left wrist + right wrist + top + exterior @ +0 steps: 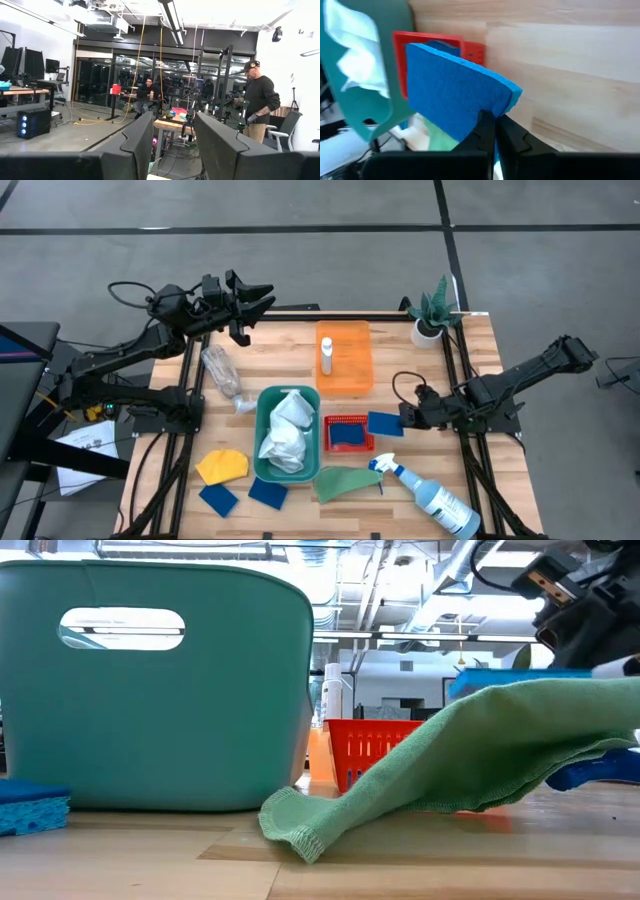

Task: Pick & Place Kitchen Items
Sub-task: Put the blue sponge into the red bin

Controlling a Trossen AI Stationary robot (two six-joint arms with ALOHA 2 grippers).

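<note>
We see a flat blue rectangular sponge (385, 423) pinched by one edge in the right gripper (408, 418), lifted just beside the red basket. Another blue sponge (347, 436) lies in that basket, two more (218, 499) (267, 492) near the yellow cloth (222, 466). White cloths (286, 432) fill the teal bin, the green cloth (345, 481) sits draped beside it, the clear spray bottle (432, 496) lies flat, the small white bottle (326, 357) stands upright
</note>
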